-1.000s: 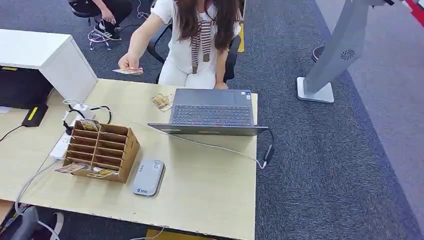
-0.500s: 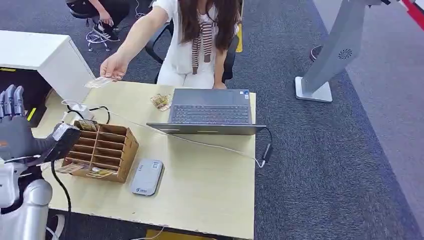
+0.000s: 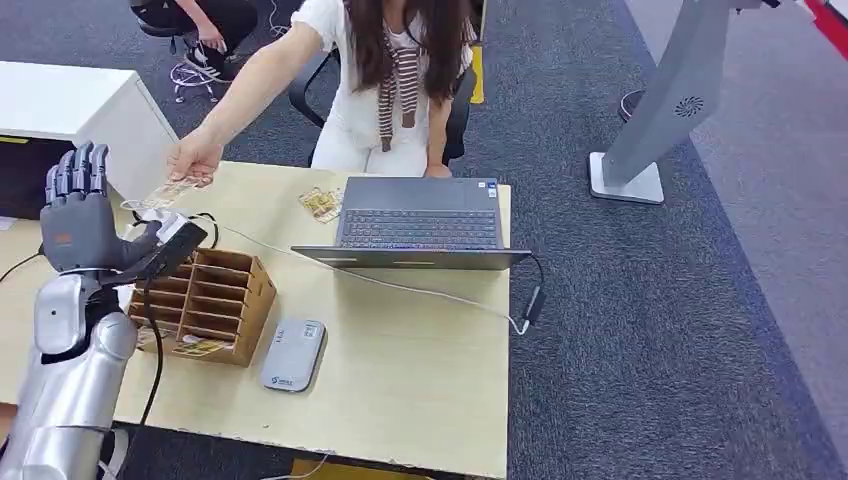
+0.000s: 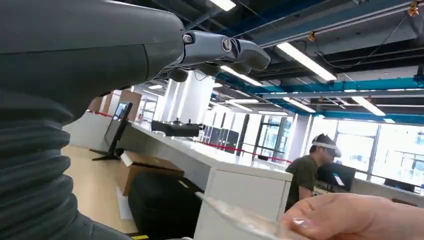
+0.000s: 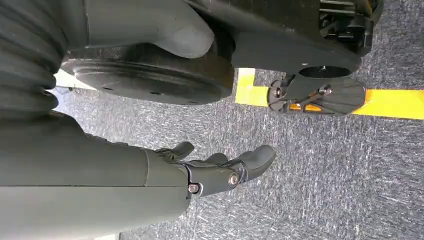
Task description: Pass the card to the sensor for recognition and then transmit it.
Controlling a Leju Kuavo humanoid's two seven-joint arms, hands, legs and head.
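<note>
Desk edge point(image 3: 100, 395): left hand point(image 3: 78, 215) empty beside card point(image 3: 163, 192)

card point(image 4: 240, 217): blurred, its print unreadable, partly behind the person's fingers point(image 4: 345, 217)
person's hand: cut by the wrist picture's edge
organizer point(image 3: 205, 300): one side hidden behind the left robot hand point(image 3: 85, 215)
worktop point(image 3: 420, 360): cut off at the picture's edge

The pale tabletop point(image 3: 420, 370) carried a laptop point(image 3: 420, 225) at twelve o'clock, a wooden organizer point(image 3: 215, 300) at nine, and a grey sensor point(image 3: 293, 355) just beside it.
</note>
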